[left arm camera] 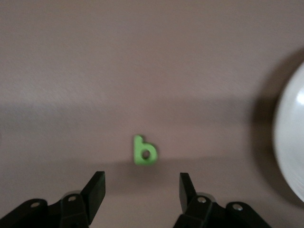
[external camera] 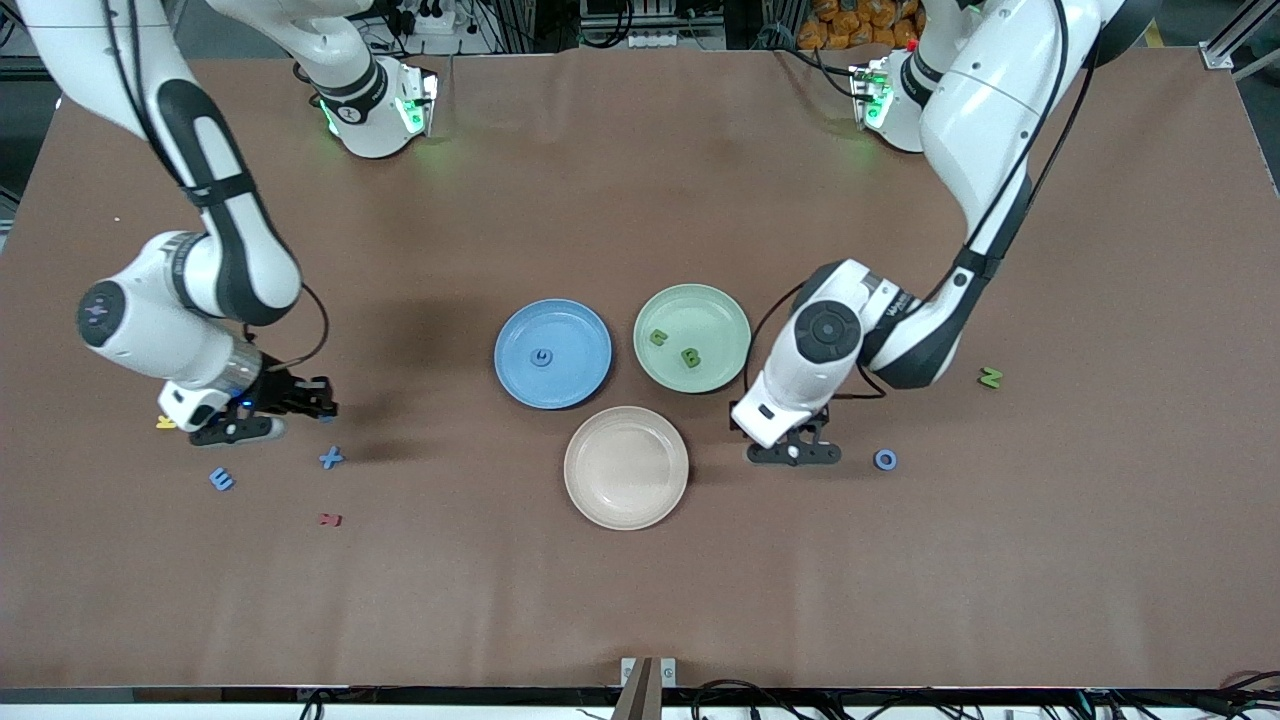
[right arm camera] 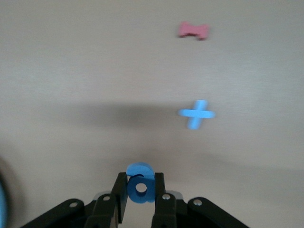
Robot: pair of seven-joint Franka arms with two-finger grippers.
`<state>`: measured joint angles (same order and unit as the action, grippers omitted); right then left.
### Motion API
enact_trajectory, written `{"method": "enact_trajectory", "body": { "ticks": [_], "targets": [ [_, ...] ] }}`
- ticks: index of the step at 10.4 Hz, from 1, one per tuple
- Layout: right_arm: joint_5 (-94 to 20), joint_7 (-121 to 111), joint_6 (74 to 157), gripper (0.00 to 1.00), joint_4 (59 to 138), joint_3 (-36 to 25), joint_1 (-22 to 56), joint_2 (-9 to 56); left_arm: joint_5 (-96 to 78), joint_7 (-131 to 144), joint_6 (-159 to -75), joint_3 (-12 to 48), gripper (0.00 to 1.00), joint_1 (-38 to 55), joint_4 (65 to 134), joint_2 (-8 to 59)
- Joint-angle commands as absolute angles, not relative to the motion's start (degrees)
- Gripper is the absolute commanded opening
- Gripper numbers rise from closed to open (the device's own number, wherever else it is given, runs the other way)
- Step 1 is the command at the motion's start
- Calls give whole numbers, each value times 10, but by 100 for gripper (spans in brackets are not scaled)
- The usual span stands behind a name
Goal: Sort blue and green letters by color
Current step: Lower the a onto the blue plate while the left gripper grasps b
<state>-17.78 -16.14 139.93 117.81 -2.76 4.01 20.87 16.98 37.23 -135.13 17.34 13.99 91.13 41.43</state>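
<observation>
Now the left pincer [left arm camera: 141, 190] hangs open directly over a green "b" [left arm camera: 145, 151] (lying flat on the bench [external camera: 640, 600]); right pincer [right arm camera: 141, 192] clamps a blue letter [right arm camera: 140, 183].

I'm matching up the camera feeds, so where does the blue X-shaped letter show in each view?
Front view: the blue X lies on the table toward the right arm's end, farther from the camera than the dark red letter.
Left wrist view: not in it.
Right wrist view: the blue X lies on the table ahead of the right gripper, shut on a blue a.
Shared landmark: the dark red letter near the X.
</observation>
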Motion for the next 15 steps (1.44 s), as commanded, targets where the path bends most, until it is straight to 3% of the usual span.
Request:
{"method": "enact_trajectory", "body": {
  "ticks": [1,5,9,10,11,15],
  "targets": [
    [-186,-11,1403,6,1190,-100,212,191,208,370,-1371,148,70,156,849,481],
    [-183,102,1404,8,1189,-142,374,202,212,367,-1390,145,70,155,843,494],
    [-183,162,1410,15,1144,-146,474,249,212,370,-1390,145,58,156,844,499],
    [-183,165,1408,29,1121,-145,486,262,209,373,-1390,145,58,156,845,497],
    [-184,177,1405,99,1114,-145,486,262,208,374,-1389,145,58,155,847,494],
    [-164,102,1398,100,1109,-144,416,256,203,374,-1383,149,56,156,851,495]
  ]
}}
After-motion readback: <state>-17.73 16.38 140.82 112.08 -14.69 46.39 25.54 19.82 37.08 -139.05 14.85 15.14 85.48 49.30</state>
